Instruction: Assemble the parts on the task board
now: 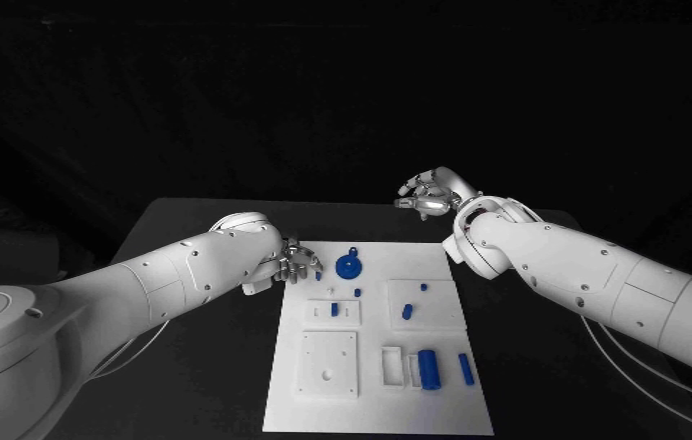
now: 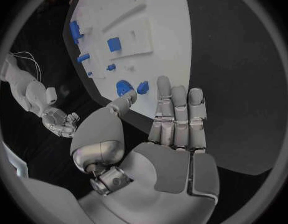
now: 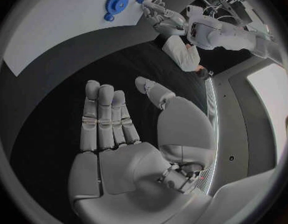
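Task board [image 1: 378,400], a white plate lying lengthwise away from the robot at the table's [image 1: 188,230] centre. Blue parts sit on it: a round disc [image 1: 349,265] near the far edge, a small block [image 2: 143,87] just beside it, small pieces mid-board, and a cylinder [image 1: 428,369] and thin bar [image 1: 464,366] in the near half, both with long axes along the board's length. The left hand [image 1: 293,264] hovers at the board's far left corner, fingers apart and extended. The right wrist view shows the small block at its fingertips; whether it is pinched or merely touched cannot be told. The disc lies just to that hand's right. The right hand [image 1: 430,194] hangs beyond the board's far right corner, well apart from every part, fingers loosely spread, holding nothing. Judgement: the left hand is the nearer and better placed for work at the disc.
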